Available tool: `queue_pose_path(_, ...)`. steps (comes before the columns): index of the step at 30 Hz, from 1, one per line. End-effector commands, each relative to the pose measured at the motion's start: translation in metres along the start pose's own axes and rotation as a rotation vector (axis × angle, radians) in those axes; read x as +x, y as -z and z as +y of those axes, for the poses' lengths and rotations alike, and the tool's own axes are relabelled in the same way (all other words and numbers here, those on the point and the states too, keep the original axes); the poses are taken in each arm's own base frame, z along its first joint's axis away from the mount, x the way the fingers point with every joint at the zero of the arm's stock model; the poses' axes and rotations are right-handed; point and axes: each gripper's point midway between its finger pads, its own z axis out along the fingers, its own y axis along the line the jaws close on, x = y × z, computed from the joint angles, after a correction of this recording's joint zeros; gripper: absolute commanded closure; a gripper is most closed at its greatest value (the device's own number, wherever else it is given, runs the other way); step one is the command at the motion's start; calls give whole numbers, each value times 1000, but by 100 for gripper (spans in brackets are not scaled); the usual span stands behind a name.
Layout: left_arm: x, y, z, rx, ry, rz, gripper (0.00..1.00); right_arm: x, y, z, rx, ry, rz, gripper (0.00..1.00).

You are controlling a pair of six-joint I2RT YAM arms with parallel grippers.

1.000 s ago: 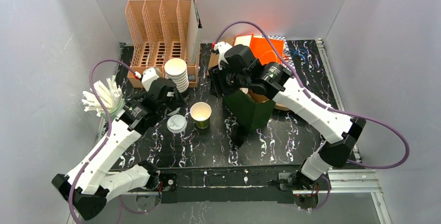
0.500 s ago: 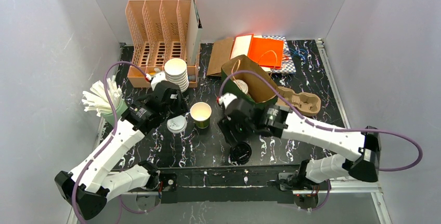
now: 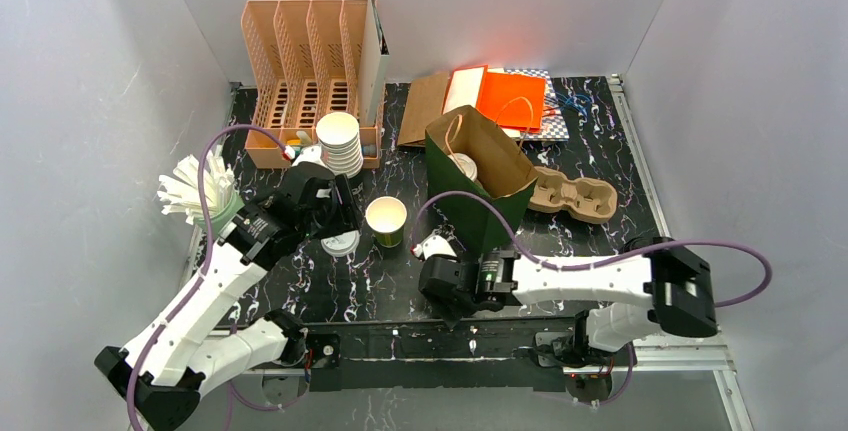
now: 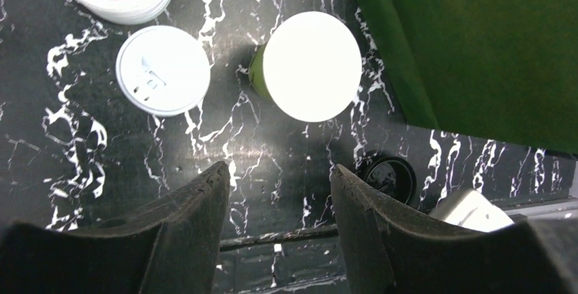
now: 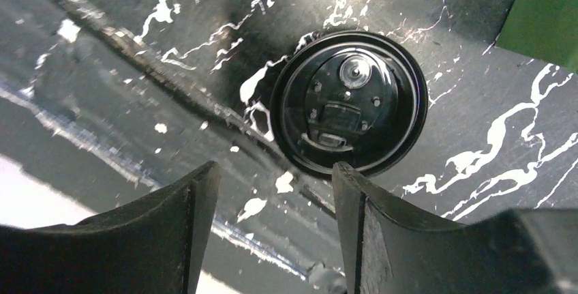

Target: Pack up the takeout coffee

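Far left of the green bag [image 4: 477, 48], a bunch of white straws [image 3: 192, 189] stood at the edge of the table [image 4: 68, 144]. Nearer the bag, the left gripper [image 4: 279, 171] hovered with its jaws apart and nothing between them. A loose white lid [image 4: 163, 69] lay flat to the bag's left. The takeout coffee cup [image 4: 311, 66], green-sided, stood upright and lidless just left of the bag, not touching it. In front of the bag lay a black lid [image 5: 349, 103], with the right gripper [image 5: 274, 171] spread wide and empty close by it. A cardboard cup carrier [image 3: 575, 196] lay right of the bag.
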Motion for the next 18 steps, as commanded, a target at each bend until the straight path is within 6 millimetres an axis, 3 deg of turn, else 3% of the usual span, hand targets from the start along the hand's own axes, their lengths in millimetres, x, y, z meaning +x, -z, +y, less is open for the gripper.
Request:
queue_pose_path(1, 2, 18, 14, -43, -24, 11, 46, -16, -24, -3, 72, -49, -88, 33)
queue_pose_path(11, -7, 24, 17, -69, -48, -6, 46, -15, -60, -11, 173, 31, -65, 47)
queue_pose_path(18, -8, 24, 19, -82, -44, -14, 46, -20, -64, -3, 146, 57, -58, 70)
